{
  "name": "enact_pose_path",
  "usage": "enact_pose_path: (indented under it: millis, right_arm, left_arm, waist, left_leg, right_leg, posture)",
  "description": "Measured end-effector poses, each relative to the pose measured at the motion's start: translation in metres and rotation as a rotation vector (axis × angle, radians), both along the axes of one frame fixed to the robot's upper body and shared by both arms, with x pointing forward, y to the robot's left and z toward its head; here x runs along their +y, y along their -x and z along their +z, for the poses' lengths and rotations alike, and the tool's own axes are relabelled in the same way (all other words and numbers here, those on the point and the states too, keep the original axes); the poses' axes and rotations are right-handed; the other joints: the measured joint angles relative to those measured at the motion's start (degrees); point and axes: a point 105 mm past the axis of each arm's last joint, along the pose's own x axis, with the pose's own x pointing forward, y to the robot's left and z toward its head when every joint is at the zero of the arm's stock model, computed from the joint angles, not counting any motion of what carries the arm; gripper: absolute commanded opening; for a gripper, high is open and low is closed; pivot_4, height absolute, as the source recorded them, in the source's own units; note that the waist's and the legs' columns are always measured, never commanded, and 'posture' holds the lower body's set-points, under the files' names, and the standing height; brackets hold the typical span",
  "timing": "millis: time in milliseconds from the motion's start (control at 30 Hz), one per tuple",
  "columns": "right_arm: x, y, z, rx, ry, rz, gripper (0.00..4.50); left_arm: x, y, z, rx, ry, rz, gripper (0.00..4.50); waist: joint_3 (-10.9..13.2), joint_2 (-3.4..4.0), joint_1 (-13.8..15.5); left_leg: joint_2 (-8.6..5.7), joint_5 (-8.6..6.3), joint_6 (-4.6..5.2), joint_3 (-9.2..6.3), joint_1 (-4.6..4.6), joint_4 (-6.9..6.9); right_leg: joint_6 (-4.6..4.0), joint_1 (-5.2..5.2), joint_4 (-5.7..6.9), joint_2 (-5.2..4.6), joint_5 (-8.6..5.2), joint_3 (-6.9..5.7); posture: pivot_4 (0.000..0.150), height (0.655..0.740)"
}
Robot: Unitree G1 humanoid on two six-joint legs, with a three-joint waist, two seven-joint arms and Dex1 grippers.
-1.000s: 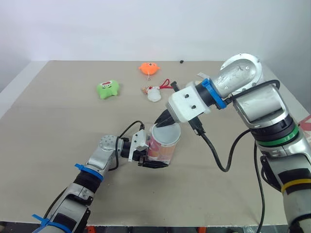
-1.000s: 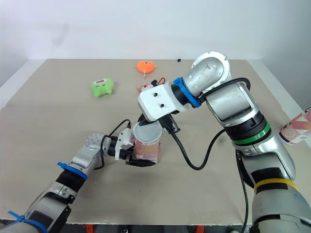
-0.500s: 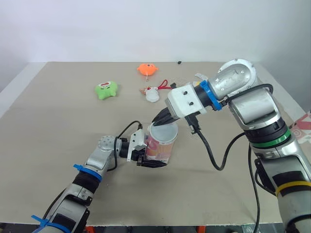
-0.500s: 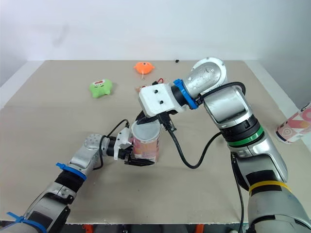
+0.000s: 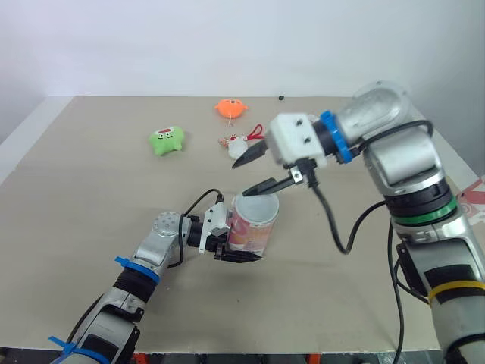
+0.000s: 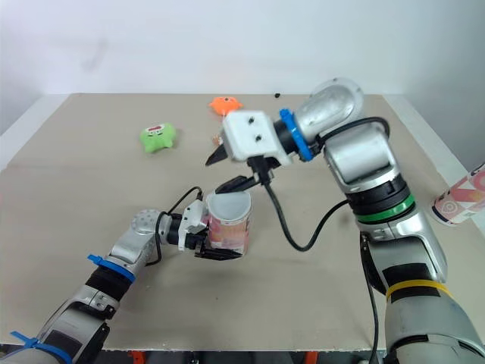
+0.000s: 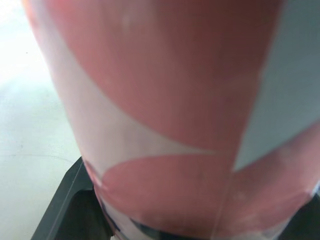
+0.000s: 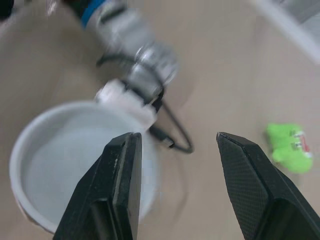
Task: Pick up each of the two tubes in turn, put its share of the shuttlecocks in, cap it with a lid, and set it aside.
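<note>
A pink-and-white tube (image 5: pixel 246 233) stands upright on the table, with my left gripper (image 5: pixel 227 244) shut on its lower part from the left. In the left wrist view the tube's wall (image 7: pixel 175 125) sits close between the black fingers (image 7: pixel 65 210). A white lid (image 5: pixel 256 206) covers the tube's top. My right gripper (image 5: pixel 241 178) hangs open just above and behind the lid, touching nothing. The right wrist view looks between its fingers (image 8: pixel 120 190) down at the lid (image 8: pixel 75 165). A second pink tube (image 6: pixel 459 200) lies at the table's right edge.
A green plush (image 5: pixel 167 140), an orange plush (image 5: pixel 231 107) and a small white-and-red toy (image 5: pixel 241 144) lie on the far half of the beige table (image 5: pixel 91 205). A black cable (image 5: pixel 341 227) loops down from my right wrist beside the tube.
My right gripper was shut at the tube's top rim. It has opened and lifted up and back. The left gripper and tube stayed put.
</note>
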Motion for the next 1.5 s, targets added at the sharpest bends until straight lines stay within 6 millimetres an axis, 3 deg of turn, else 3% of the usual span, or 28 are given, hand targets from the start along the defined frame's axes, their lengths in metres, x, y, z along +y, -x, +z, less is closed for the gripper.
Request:
enact_pose_path:
  millis: [133,233,300,367,400,633,767,1033,1167,1267,1500]
  right_arm:
    - [-0.014,0.009,0.013,0.042,-0.024,0.01,2.63]
    - [-0.02,0.011,0.014,0.037,-0.014,0.004,1.83]
    - [-0.021,0.012,0.012,0.035,-0.002,0.006,1.0]
    - [-0.021,0.01,-0.001,0.05,0.042,0.004,0.24]
    - [-0.021,0.01,-0.002,0.051,0.045,0.005,0.08]
    - [-0.022,0.006,-0.021,0.027,0.154,0.026,0.08]
    - [-0.022,0.006,-0.021,0.032,0.153,0.026,0.08]
    - [-0.016,0.026,-0.012,0.107,0.088,0.088,0.08]
    - [-0.017,0.031,-0.025,0.149,0.099,0.09,0.08]
    - [-0.016,0.029,-0.046,0.128,0.175,0.075,0.08]
    - [-0.012,0.023,-0.049,0.055,0.204,0.078,0.08]
  left_arm:
    - [-0.001,0.0,0.0,-0.001,0.0,-0.002,2.88]
    - [0.0,-0.001,0.0,0.0,0.001,0.001,2.88]
    - [0.001,-0.001,0.0,0.001,0.001,0.002,2.88]
    - [0.001,-0.001,0.0,0.0,0.002,0.003,2.88]
    - [0.001,-0.001,0.0,0.0,0.003,0.003,2.88]
    - [0.0,-0.001,0.0,0.0,0.004,0.001,2.88]
    - [0.0,-0.001,0.0,0.0,0.004,0.002,2.88]
    - [0.001,0.0,0.0,-0.001,0.005,0.003,2.88]
    - [0.001,0.0,0.0,0.0,0.003,0.003,2.88]
    - [0.001,-0.001,0.0,-0.004,-0.004,0.002,2.88]
    - [0.003,-0.002,-0.001,0.012,-0.008,0.016,2.88]
  waist:
    - [0.0,-0.01,0.0]
    - [0.0,-0.01,0.0]
    - [0.0,-0.01,0.0]
    - [0.0,-0.01,0.0]
    - [0.0,-0.01,0.0]
    - [0.0,-0.01,0.0]
    - [0.0,-0.01,0.0]
    - [0.0,-0.02,0.0]
    - [0.0,-0.02,0.0]
    - [0.0,0.0,-0.1]
    - [0.0,-0.06,-0.1]
  left_leg:
    - [-0.01,0.0,0.0,-0.1,-0.02,-0.01]
    - [-0.01,0.0,0.0,-0.1,-0.01,-0.02]
    - [-0.01,0.0,0.0,-0.12,-0.01,-0.02]
    - [0.0,0.0,0.0,-0.1,-0.01,-0.01]
    - [-0.01,0.0,0.0,-0.1,-0.01,-0.01]
    - [-0.01,0.0,0.0,-0.1,-0.02,-0.02]
    - [0.0,0.0,0.0,-0.12,-0.02,-0.02]
    - [0.02,0.0,0.0,-0.24,-0.05,-0.05]
    - [0.01,0.0,0.0,-0.27,-0.05,-0.06]
    - [0.02,0.0,0.0,-0.29,-0.04,-0.06]
    - [0.13,0.0,0.0,-0.37,0.15,-0.05]
  right_leg:
    - [-0.01,0.01,-0.02,-0.02,-0.03,-0.05]
    - [-0.02,0.0,-0.01,0.0,-0.03,-0.05]
    - [-0.03,0.0,-0.01,0.0,-0.03,-0.07]
    - [-0.02,-0.01,-0.01,0.0,-0.03,-0.07]
    - [-0.02,-0.01,-0.01,0.0,-0.03,-0.07]
    - [-0.03,-0.03,-0.01,-0.01,-0.04,-0.07]
    - [-0.04,-0.02,-0.01,-0.01,-0.04,-0.07]
    - [-0.09,-0.02,-0.02,-0.02,-0.08,-0.15]
    - [-0.12,-0.02,-0.01,0.0,-0.09,-0.19]
    - [-0.13,-0.02,0.0,0.04,-0.11,-0.23]
    - [-0.33,0.16,0.0,0.14,-0.31,-0.3]
  posture:
    - [0.15,0.7323]
    - [0.15,0.7323]
    - [0.15,0.7323]
    - [0.15,0.7323]
    - [0.15,0.7323]
    - [0.15,0.7323]
    - [0.15,0.7323]
    - [0.15,0.7323]
    - [0.15,0.7323]
    - [0.15,0.7323]
    - [0.15,0.7323]
